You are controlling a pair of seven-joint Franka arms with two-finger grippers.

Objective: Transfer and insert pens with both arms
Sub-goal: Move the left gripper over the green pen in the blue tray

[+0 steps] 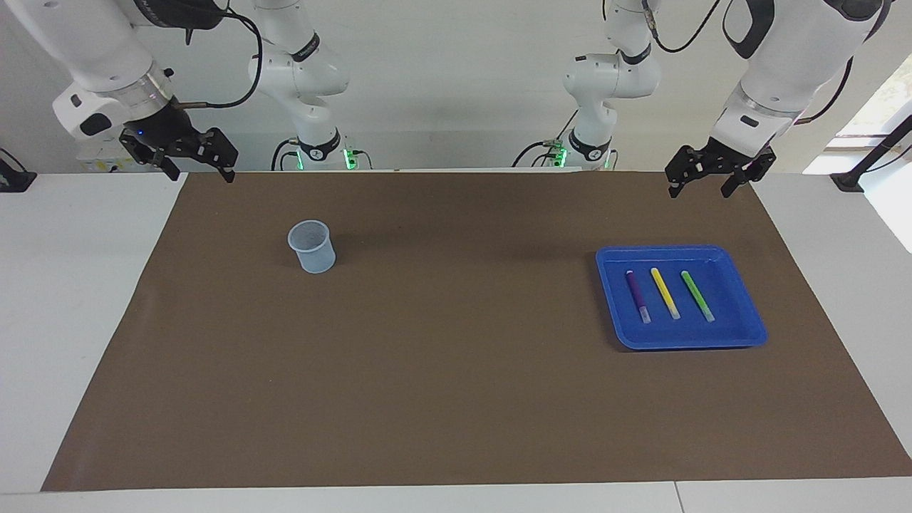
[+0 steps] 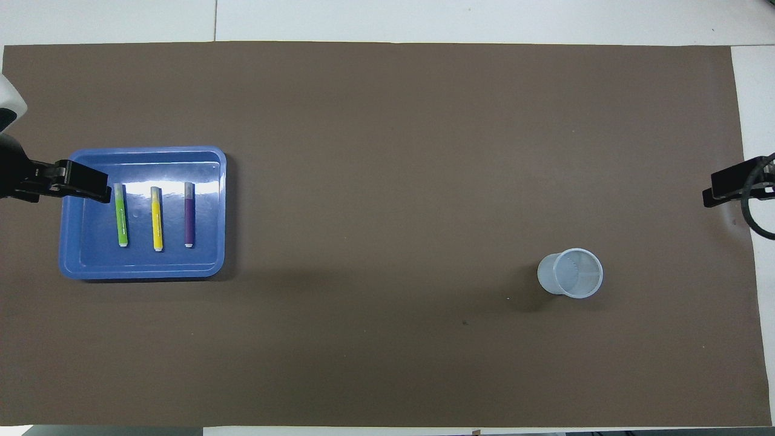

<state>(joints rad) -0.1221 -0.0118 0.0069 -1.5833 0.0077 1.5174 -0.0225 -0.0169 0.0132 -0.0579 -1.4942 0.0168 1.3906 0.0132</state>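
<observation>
**Ana:** Facing view says it all, nothing's started yet. All three pens are lying side by side in the blue tray (image 1: 741, 335) toward the left arm's end of the table: purple pen (image 1: 637, 294), yellow pen (image 1: 664, 292), green pen (image 1: 697, 295). The clear cup (image 1: 312, 246) sits upright and empty toward the right arm's end, well apart from the tray.

**Ben:** So what are the arms up to?

**Ana:** Both hang up in the air. The left gripper (image 1: 701, 187) is high above the tray, at its outer side, with its jaws spread wide and nothing between them. The right gripper (image 1: 198, 171) is over the mat at its own end, about midway along that side, also gaping and empty.

**Ben:** Next move?

**Ana:** My guess: the left one has to drop down to the tray and pinch one pen across its barrel without nudging its neighbours. They're thin and lie flat, so it'll need to get low. Then presumably a hand-off to the right arm, which is the one near the cup.
</observation>
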